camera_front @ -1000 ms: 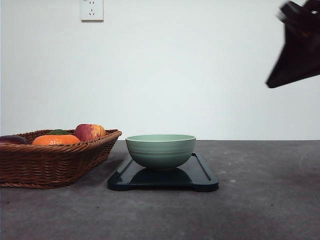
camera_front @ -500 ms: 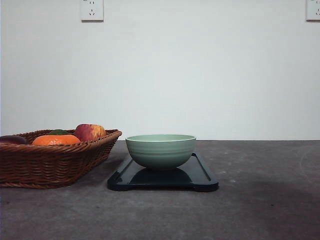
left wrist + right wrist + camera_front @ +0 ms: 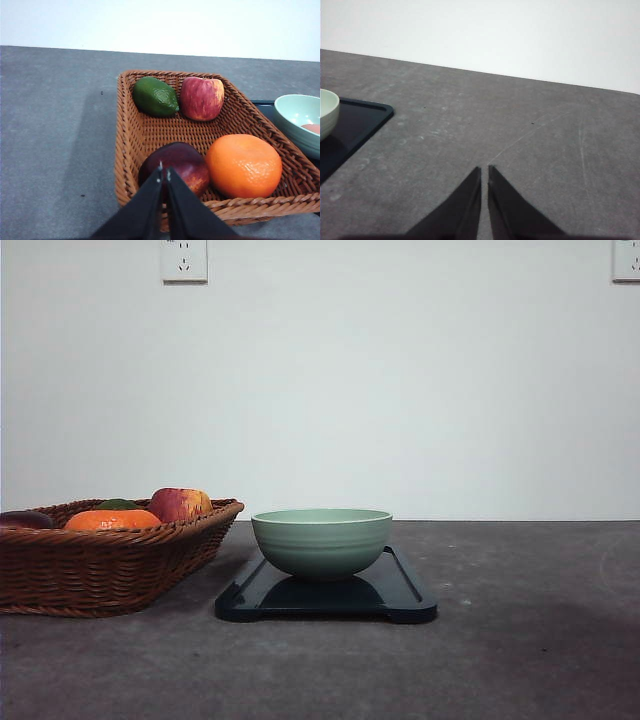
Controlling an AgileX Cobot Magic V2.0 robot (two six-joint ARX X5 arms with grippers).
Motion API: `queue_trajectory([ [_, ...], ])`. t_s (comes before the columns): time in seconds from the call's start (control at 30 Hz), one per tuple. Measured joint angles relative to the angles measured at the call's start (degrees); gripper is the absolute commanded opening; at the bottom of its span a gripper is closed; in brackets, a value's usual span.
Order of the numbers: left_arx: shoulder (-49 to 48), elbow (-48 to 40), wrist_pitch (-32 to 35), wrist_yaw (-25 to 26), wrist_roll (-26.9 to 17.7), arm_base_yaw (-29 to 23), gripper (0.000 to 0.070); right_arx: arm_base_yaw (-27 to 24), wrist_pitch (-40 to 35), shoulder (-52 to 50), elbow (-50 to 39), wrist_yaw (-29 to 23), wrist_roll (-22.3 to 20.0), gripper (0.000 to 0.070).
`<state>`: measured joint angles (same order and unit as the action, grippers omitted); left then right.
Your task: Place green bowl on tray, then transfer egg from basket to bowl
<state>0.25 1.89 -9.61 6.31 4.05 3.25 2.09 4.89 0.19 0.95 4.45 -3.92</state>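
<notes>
The green bowl stood on the tray, just beside the basket, and in the left wrist view a pinkish, rounded thing – probably the egg – already lay inside the bowl. So both steps looked done, and I judged that the next move called only for keeping the arms away. The bowl was pale sage-green with faint ridges and a lighter rim. The left gripper and the right gripper had their fingers together, holding nothing.
</notes>
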Motion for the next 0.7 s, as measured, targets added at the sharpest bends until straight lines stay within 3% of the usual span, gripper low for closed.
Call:
queue_trajectory([
  [0.7, 0.0, 0.0, 0.0, 0.0, 0.0, 0.0, 0.0000, 0.0, 0.0, 0.0, 0.0, 0.0, 0.3, 0.0018],
])
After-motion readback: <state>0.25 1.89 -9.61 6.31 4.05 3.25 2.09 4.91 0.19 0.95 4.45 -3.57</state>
